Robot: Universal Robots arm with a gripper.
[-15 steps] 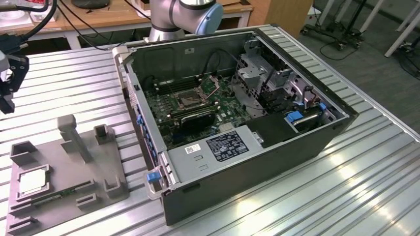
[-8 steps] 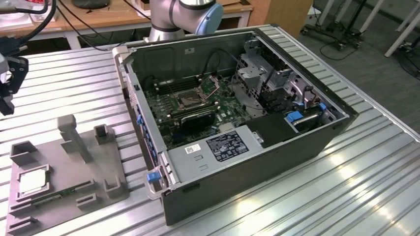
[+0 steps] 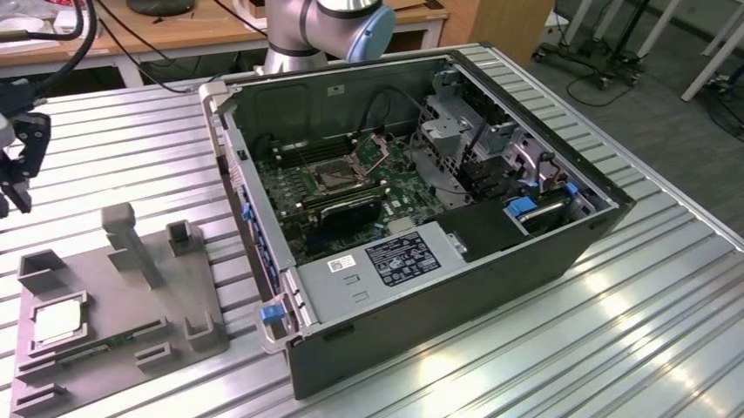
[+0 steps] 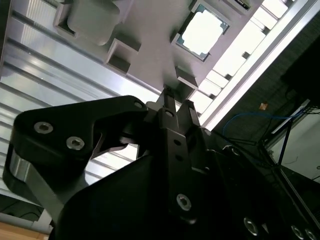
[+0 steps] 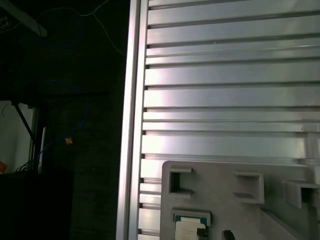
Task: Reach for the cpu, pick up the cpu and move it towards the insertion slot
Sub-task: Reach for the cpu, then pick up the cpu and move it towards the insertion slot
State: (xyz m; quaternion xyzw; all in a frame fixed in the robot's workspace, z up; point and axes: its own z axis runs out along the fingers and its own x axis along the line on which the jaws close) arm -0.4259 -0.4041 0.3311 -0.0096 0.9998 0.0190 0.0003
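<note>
The cpu [image 3: 58, 324] is a small pale square chip lying flat in a recess of the grey plastic tray [image 3: 174, 300] at the exterior view's lower left. Both wrist views show it too, cpu [image 4: 202, 32] and cpu [image 5: 189, 226], seated in the tray [image 4: 150, 45]. My black gripper [image 3: 14, 174] hangs at the exterior view's far left edge, above the table and behind the tray, well apart from the chip. In the second wrist view the gripper [image 4: 177, 102] points toward the tray, holding nothing. The insertion slot [image 3: 334, 177] is the dark square socket on the green board inside the open computer case [image 3: 465, 261].
A thin green memory stick [image 3: 107, 344] lies in the tray beside the chip, among upright grey posts [image 3: 128, 235]. The case stands right of the tray on a ribbed aluminium table [image 3: 651, 331]. The table's edge [image 5: 132, 125] runs close to the tray. The arm's base [image 3: 314, 35] rises behind the case.
</note>
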